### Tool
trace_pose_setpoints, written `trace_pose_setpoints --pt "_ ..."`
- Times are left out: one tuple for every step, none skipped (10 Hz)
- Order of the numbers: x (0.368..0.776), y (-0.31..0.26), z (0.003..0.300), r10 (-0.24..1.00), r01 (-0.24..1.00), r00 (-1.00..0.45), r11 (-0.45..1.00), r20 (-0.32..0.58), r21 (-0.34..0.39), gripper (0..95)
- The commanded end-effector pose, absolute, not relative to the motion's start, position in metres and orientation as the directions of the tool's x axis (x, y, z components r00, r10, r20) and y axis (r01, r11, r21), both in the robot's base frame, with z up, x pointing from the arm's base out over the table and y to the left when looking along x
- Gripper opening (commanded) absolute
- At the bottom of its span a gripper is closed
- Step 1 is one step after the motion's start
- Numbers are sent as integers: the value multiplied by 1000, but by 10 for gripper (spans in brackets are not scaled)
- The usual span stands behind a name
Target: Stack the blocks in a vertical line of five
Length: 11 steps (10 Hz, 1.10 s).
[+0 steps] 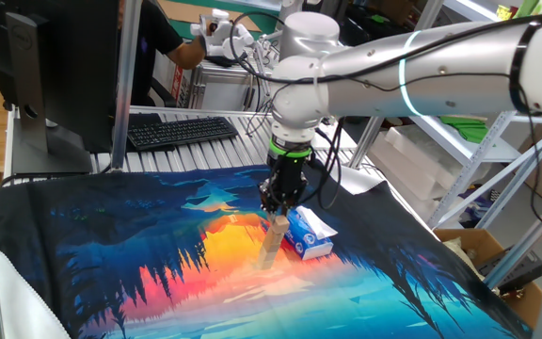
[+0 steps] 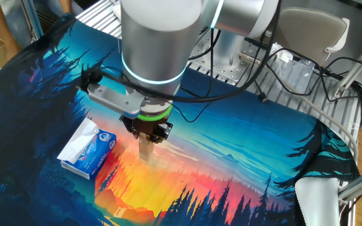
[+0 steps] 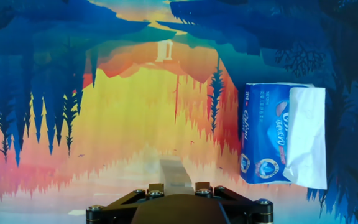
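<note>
The light-tan wooden blocks stand in one slightly leaning column (image 1: 271,245) on the printed cloth, just left of the blue-and-white box. The column also shows in the other fixed view (image 2: 146,152) and in the hand view (image 3: 173,169). My gripper (image 1: 278,205) is straight above the column, also seen in the other fixed view (image 2: 147,135). In the hand view my gripper (image 3: 179,186) has its fingertips (image 3: 156,187) tight against both sides of the top block, so it is shut on it. No loose block shows anywhere else.
The blue-and-white tissue box (image 1: 309,234) lies close to the right of the column, and also shows in the other fixed view (image 2: 88,148) and the hand view (image 3: 281,134). A keyboard (image 1: 179,129) and a monitor stand behind the cloth.
</note>
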<state>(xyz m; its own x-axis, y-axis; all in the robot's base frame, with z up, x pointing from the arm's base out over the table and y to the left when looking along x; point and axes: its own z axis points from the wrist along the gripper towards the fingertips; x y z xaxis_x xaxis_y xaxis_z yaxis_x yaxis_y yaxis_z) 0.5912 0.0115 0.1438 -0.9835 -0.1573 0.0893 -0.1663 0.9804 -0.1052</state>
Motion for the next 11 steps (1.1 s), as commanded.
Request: trace_pose_setpoints --pt "591 11 143 -155 -162 -986 981 65 -105 0" --pt "591 11 143 -156 -162 -986 981 62 -105 0" --pt "591 11 143 -157 -163 -985 981 65 -105 0" --pt "591 11 143 -157 -163 -985 981 66 -103 0" --pt "590 11 143 -157 -163 -985 981 66 -103 0" --pt "590 11 142 -154 -160 -986 982 65 -101 0" --pt "590 11 142 -153 -159 -986 982 65 -100 0" --pt "590 11 141 -155 -160 -986 982 64 -101 0" --pt "590 10 141 -156 -162 -986 982 65 -101 0" --pt "590 10 140 -157 -163 -985 981 64 -101 0" --pt "590 10 140 -156 -162 -986 982 64 -101 0"
